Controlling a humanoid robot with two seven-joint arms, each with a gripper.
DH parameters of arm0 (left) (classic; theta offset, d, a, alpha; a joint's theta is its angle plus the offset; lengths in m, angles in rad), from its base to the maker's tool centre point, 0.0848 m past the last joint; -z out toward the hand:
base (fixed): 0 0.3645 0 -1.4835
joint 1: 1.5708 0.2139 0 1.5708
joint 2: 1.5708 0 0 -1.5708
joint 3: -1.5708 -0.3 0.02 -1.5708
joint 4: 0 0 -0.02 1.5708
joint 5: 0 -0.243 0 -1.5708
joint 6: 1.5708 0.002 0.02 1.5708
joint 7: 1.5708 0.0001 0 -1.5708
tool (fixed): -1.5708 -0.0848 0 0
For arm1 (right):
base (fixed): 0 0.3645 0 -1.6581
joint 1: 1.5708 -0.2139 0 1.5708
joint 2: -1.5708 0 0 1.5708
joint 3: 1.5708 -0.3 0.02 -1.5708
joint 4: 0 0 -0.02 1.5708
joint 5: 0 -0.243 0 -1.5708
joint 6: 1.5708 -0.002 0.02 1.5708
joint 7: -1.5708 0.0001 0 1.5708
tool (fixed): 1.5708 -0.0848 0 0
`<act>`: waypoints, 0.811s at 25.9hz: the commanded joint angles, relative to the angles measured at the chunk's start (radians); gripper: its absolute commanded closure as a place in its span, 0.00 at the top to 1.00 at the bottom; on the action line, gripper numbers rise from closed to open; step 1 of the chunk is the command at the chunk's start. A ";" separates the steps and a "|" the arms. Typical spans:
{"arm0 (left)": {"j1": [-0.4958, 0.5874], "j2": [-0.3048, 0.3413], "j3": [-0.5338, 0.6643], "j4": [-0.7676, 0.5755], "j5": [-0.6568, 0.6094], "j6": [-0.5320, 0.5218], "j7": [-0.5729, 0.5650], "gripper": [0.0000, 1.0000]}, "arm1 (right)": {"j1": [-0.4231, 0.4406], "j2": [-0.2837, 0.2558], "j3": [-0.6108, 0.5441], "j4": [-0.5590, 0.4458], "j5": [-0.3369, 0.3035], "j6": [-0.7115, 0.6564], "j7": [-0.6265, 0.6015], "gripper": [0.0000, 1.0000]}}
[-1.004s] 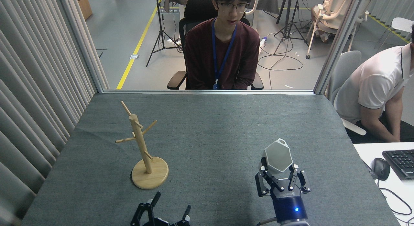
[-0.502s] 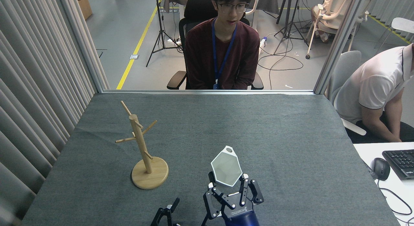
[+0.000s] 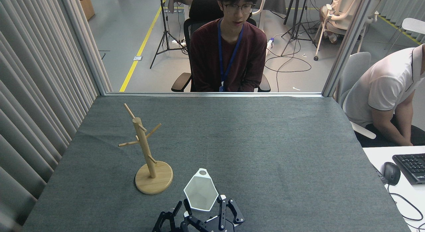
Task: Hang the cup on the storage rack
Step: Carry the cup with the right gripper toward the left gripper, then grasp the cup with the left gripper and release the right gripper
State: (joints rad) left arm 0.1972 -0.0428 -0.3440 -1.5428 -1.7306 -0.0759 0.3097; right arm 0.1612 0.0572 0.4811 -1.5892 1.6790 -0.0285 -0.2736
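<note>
- At the near edge, the right gripper (image 3: 203, 208) grasps the white cup (image 3: 200, 194) by its lower body, fingers on either side; the cup's mouth faces the camera and its loop tab (image 3: 202, 172) points away.
- Just left of it, the left gripper (image 3: 169, 220) is dark and cut by the frame edge; whether it is released or clenched cannot be told.
- The storage rack (image 3: 146, 155) stands upright on the grey table cover (image 3: 265, 142), just left of the cup and apart from it, with bare cover between them.
- Further right, a keyboard (image 3: 411, 165) and a mouse (image 3: 391, 173) lie on a white desk.
- Beyond the table, a person in a dark red top (image 3: 229, 56) sits facing it; another in a white shirt (image 3: 385, 85) sits to the right.
</note>
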 commanded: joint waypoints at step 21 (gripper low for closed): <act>-0.005 0.004 0.002 -0.003 0.002 0.024 0.022 0.65 | 0.043 -0.016 0.056 0.009 0.024 0.012 0.004 0.58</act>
State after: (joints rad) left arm 0.1918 -0.0400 -0.3425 -1.5442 -1.7293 -0.0531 0.3186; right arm 0.2035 0.0415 0.5360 -1.5809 1.7031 -0.0172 -0.2669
